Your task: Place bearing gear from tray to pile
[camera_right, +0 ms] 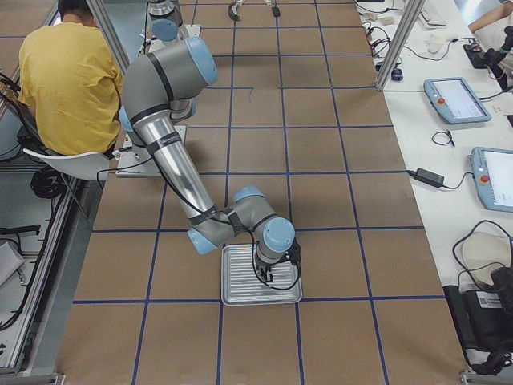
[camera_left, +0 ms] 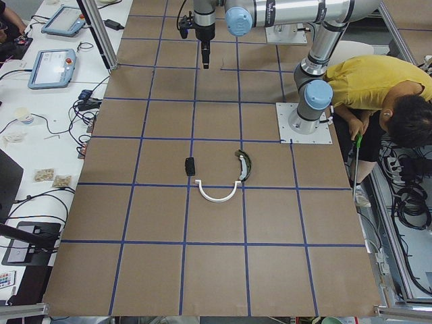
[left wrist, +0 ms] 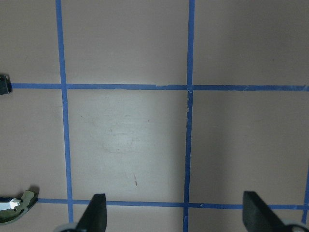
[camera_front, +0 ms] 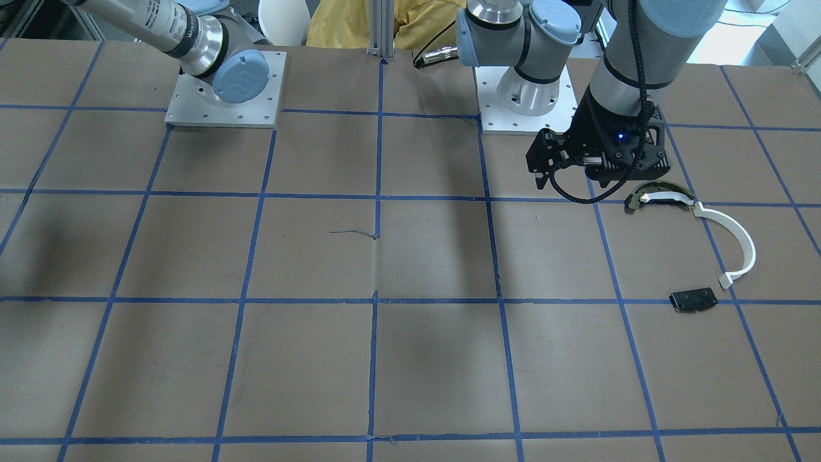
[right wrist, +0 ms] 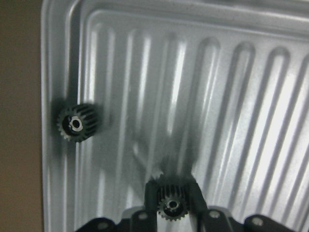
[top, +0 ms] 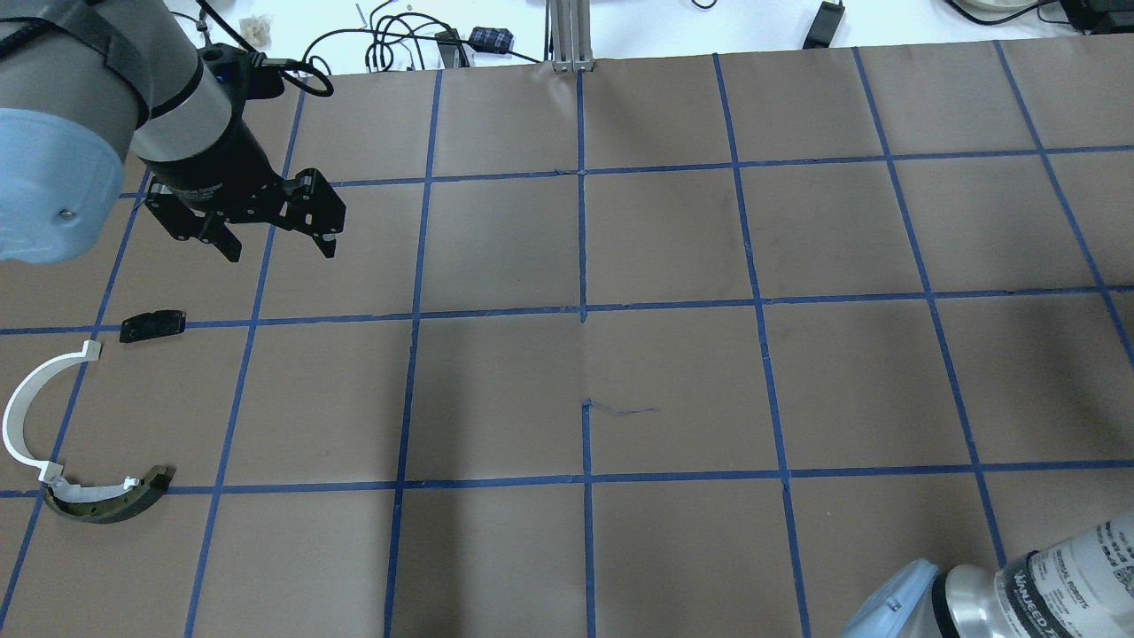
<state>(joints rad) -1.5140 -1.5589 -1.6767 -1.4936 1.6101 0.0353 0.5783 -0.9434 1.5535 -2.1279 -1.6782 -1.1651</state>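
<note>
Right gripper (right wrist: 173,195) clenched on a small bearing gear (right wrist: 172,209), low over the ribbed metal tray (right wrist: 251,96). A second gear (right wrist: 76,124) stands on its end by the tray's wall, well apart from the held one. Left gripper (top: 279,248) released and empty, hanging above the table near the pile.

Pile at the far end from the tray: white curved strip (top: 22,416), its end touching the olive-and-white arc (top: 106,507), with the black plate (top: 152,325) lying near both.

Risks, as I judge them:
- Fingers pinch a toothed, round part, so a shallow bite could let it twist or drop on the lift.
- Long carry across the table; any slip leaves the gear in open squares, not the pile.
- Left arm stands close to the pile — the two arms could crowd each other there.
- Set down on edge, the gear may roll off.

Surface: brown paper table (top: 673,381), flat, gridded in blue tape. Room: a person in a yellow shirt (camera_right: 68,80) seated by the robot's base; side bench with teach pendants (camera_right: 457,98) and cables.
</note>
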